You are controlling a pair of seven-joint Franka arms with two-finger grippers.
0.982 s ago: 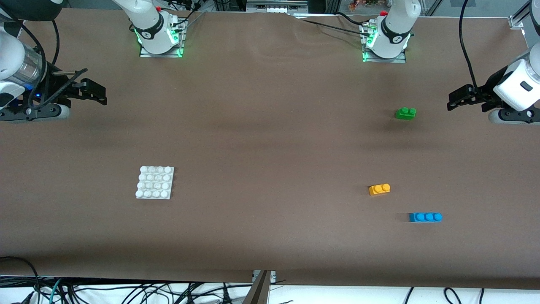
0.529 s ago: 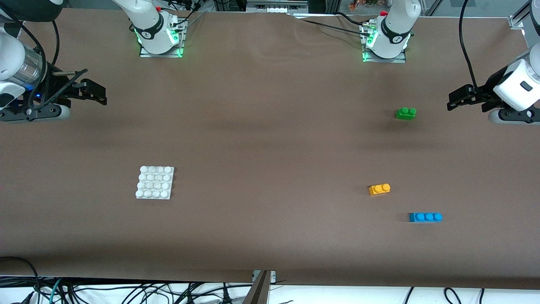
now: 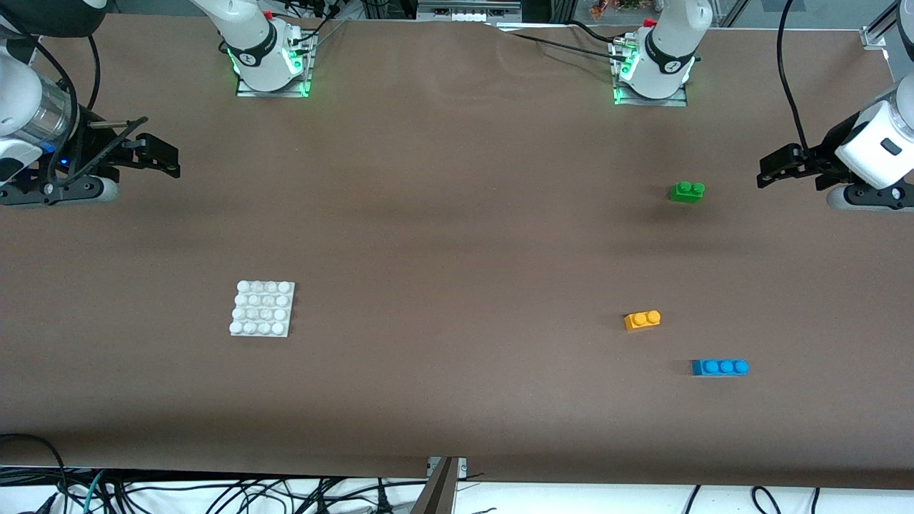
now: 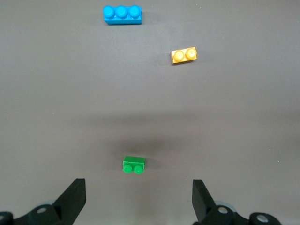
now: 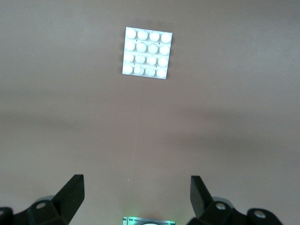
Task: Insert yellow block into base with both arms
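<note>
We see the yellow block [image 3: 642, 320] flat on the bench [image 3: 457, 235] twd the left arm's end, untouched, w/ the blue brick [image 3: 720, 367] nearer the front camera and the green brick [image 3: 687, 191] farther. The base [image 3: 262, 308] lies well apart, twd the right arm's end. Left hand [image 4: 139, 199] hangs over the green brick's area, fingers wide, empty. Right hand [image 5: 137, 194] likewise spread, empty, up over bare bench.

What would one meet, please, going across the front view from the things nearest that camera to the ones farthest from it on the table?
blue brick → yellow block → base → green brick
</note>
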